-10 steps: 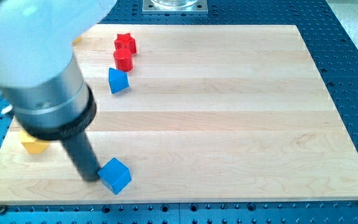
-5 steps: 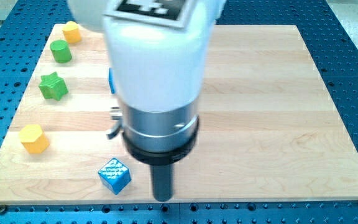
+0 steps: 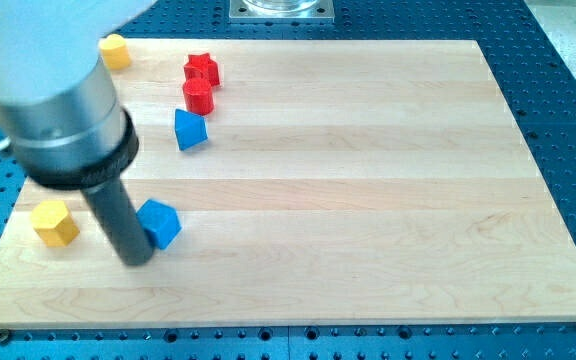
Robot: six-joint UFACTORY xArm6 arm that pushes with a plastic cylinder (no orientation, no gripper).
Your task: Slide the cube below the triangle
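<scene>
- Pale wooden board [image 3: 368, 200] lies on a blue perforated bench [image 3: 568, 60]; a grey metal plate [image 3: 281, 10] shows at the view's top edge.
- My arm enters from the view's upper left as a white housing [image 3: 28, 40], a grey metal collar [image 3: 63, 120] and a black ring, ending in the dark rod.
- My tip [image 3: 136, 261] rests on the board near the view's lower left. The rod carries no fingers, so nothing here spreads, closes or pinches.
- Blue cube [image 3: 159, 222] sits just to the view's right of the rod, against it or very nearly so; I cannot tell whether they touch. The tip's end lies slightly below and to the left of the cube.
- Blue triangle [image 3: 189, 130] stands above the cube, a little to the view's right and clearly apart from it.
- Red cylinder [image 3: 199, 96] sits just above the triangle, and a red star-shaped block [image 3: 202, 70] is just above that, close to or touching it.
- Yellow hexagonal block [image 3: 55, 222] lies to the view's left of the rod, near the board's left edge.
- Second yellow block [image 3: 115, 51] sits near the board's upper left corner, partly hidden by the arm housing.
</scene>
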